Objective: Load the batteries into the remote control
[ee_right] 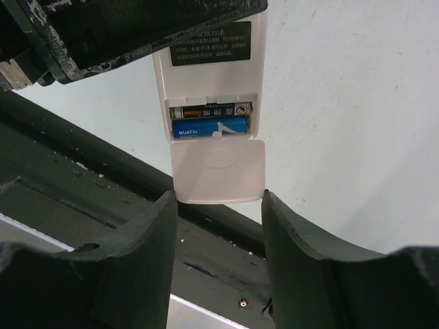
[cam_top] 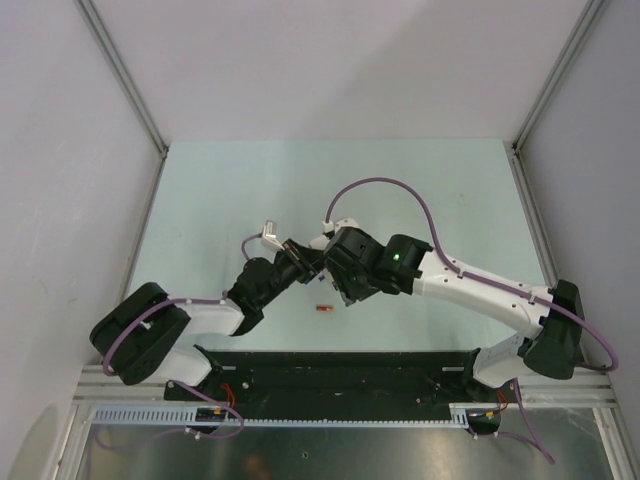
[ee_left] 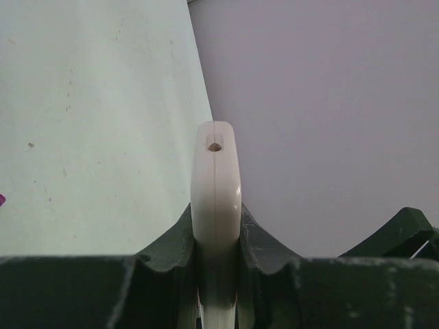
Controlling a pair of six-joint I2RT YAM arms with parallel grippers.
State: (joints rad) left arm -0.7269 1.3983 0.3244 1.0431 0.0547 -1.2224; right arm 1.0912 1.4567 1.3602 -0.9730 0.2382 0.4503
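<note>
My left gripper (ee_left: 216, 229) is clenched on the remote control (ee_left: 216, 175), its fingers pressing both flat faces, with the remote's thin white edge sticking out straight beyond the fingertips.

My right gripper (ee_right: 219, 205) faces the remote's plain back with its jaws partly apart. The lower end of the battery cover (ee_right: 218, 168) sits right at its fingertips, one finger at each corner. I cannot tell whether they pinch it or merely flank it.

Just beyond the cover the compartment lies exposed, with two batteries side by side: the bright blue battery (ee_right: 209, 127) nearer the right gripper, and a dark battery (ee_right: 209, 110) with an orange band past it. Farther out is the remote's dark label (ee_right: 209, 44), where the left gripper holds on.

On the table (cam_top: 220, 200), just below both grippers in the top view, the red battery (cam_top: 322, 311) lies loose.
</note>
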